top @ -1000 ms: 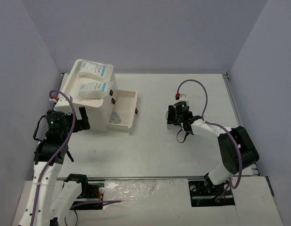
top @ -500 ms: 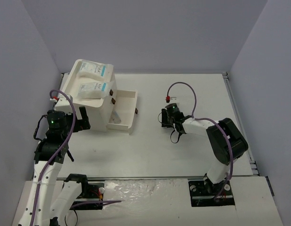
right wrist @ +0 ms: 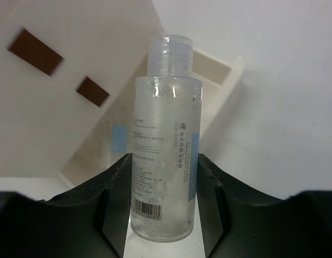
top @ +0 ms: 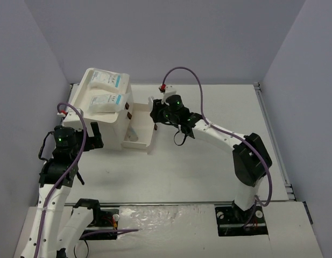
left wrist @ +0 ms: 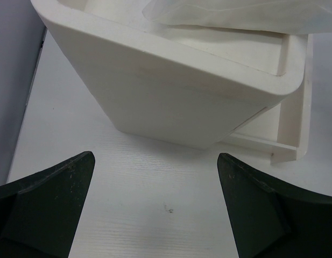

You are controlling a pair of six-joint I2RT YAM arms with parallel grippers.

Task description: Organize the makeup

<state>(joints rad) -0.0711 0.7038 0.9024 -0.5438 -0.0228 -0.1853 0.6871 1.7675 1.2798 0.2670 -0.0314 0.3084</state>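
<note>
My right gripper is shut on a clear bottle with a clear cap, blue-edged label and barcode. It holds the bottle upright between both fingers. In the top view this gripper hangs at the far right corner of the open drawer of the white box. Two flat white packets with teal labels lie on top of the box. My left gripper stands open at the box's near left side with nothing between its fingers.
The box shows dark red knobs on its front, and its pulled-out drawer lies behind the bottle. Grey walls close in the table on the left, back and right. A purple cable arcs above the right wrist.
The right arm has swung left from the table's middle to the drawer, carrying the bottle. Its jaws narrowed early in that move. The left arm has stayed put.
</note>
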